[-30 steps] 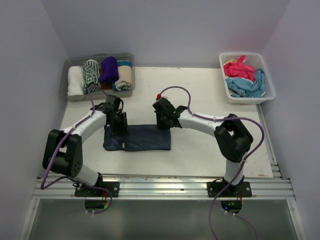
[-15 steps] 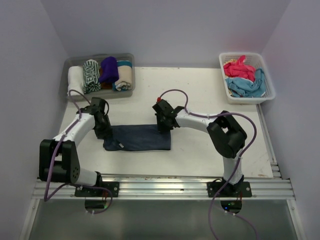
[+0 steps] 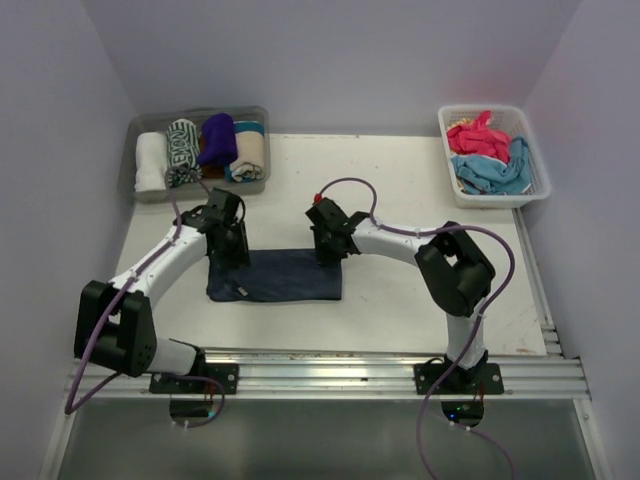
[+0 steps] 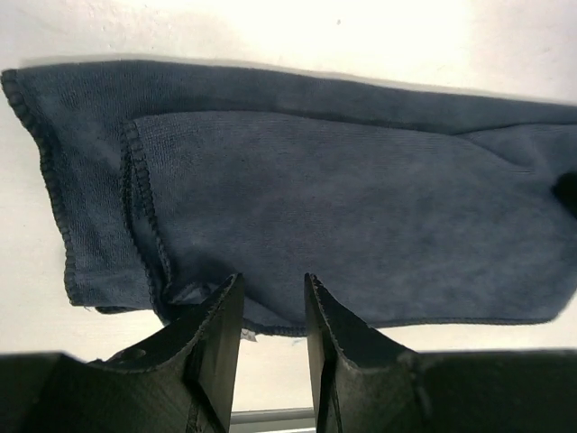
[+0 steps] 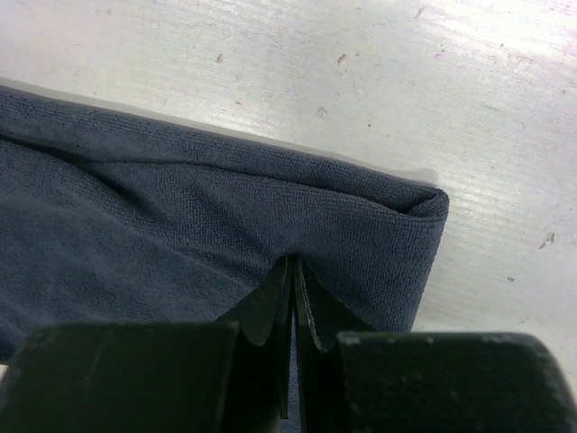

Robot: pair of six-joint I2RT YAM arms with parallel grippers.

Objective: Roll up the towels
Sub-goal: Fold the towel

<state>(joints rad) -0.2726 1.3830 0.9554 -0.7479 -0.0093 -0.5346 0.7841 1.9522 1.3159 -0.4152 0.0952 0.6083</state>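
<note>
A dark navy towel (image 3: 285, 277) lies folded flat on the white table (image 3: 400, 190), between the two arms. My left gripper (image 3: 234, 254) is over the towel's far left part. In the left wrist view the left gripper (image 4: 273, 293) is open and empty, and its tips sit just above the towel (image 4: 343, 207) by a hemmed edge. My right gripper (image 3: 328, 251) is at the towel's far right corner. In the right wrist view the right gripper (image 5: 293, 266) is shut, with its tips pressed on the towel (image 5: 180, 216) near the folded corner.
A clear plastic tub (image 3: 255, 115) at the back left holds rolled towels: white (image 3: 150, 162), green-patterned (image 3: 182, 148), purple (image 3: 217, 138) and cream-and-teal (image 3: 248, 150). A white lattice basket (image 3: 535, 150) at the back right holds loose pink (image 3: 475, 135) and light blue (image 3: 495, 176) towels.
My left gripper swung out to the towel's left end, then came back over its far left part. My right gripper has stayed at the far right corner.
</note>
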